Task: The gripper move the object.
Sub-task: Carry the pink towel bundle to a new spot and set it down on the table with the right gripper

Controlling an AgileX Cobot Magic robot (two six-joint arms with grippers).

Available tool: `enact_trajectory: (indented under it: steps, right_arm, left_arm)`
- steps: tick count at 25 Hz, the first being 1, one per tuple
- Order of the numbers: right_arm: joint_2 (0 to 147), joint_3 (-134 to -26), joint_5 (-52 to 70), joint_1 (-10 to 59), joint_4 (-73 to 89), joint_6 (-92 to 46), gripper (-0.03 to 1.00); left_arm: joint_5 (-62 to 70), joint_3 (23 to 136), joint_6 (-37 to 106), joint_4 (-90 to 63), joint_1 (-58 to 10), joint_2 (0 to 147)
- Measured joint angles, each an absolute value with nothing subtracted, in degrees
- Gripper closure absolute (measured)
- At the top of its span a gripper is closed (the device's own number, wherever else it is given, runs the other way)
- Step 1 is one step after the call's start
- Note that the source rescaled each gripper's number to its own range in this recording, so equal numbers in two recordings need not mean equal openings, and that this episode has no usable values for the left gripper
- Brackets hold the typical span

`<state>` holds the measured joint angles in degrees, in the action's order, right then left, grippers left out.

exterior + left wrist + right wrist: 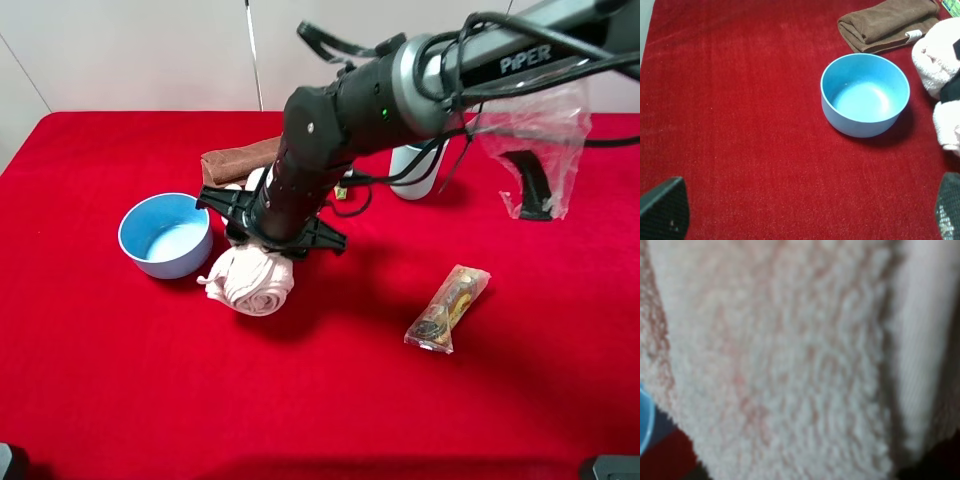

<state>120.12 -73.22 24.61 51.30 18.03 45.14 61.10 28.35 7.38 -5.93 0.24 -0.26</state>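
Fluffy cloth point(255, 282) lies on the counter point(120, 380) beside the blue bowl point(165, 235), under our right tool point(270, 240). Its pile fills the right wrist view, so we cannot tell that grip. Left tool point(805, 210) gapes open.

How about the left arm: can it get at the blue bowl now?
Probably yes: in the left wrist view only bare red cloth lies between the left tool and the blue bowl. The right arm sits close beside it.
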Motion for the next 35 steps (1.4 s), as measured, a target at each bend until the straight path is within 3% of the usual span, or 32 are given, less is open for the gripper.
enact_trajectory:
  steps: [17,19,22,24,28,35]
  right_arm:
    - [121.9,-73.2,22.6,54.6,13.7,59.3,0.95]
    - [121.9,-73.2,22.6,54.6,13.7,59.3,0.72]
    - [121.9,-73.2,22.6,54.6,13.7,58.6,0.21]
    - [121.9,-73.2,22.6,54.6,13.7,57.8,0.06]
    - [121.9,-73.2,22.7,54.6,13.8,56.7,-0.02]
    - [120.1,-73.2,23.6,54.6,13.3,56.2,-0.03]
  left_arm:
    - [61.1,28.4,7.4,-5.9,0.2,-0.3]
    - [61.1,28.4,7.4,-5.9,0.2,-0.3]
    - [61.1,28.4,7.4,-5.9,0.2,-0.3]
    - [61.1,28.4,7.4,-5.9,0.2,-0.3]
    - [61.1,28.4,7.4,-5.9,0.2,-0.3]
    - [61.1,28.4,7.4,-5.9,0.2,-0.3]
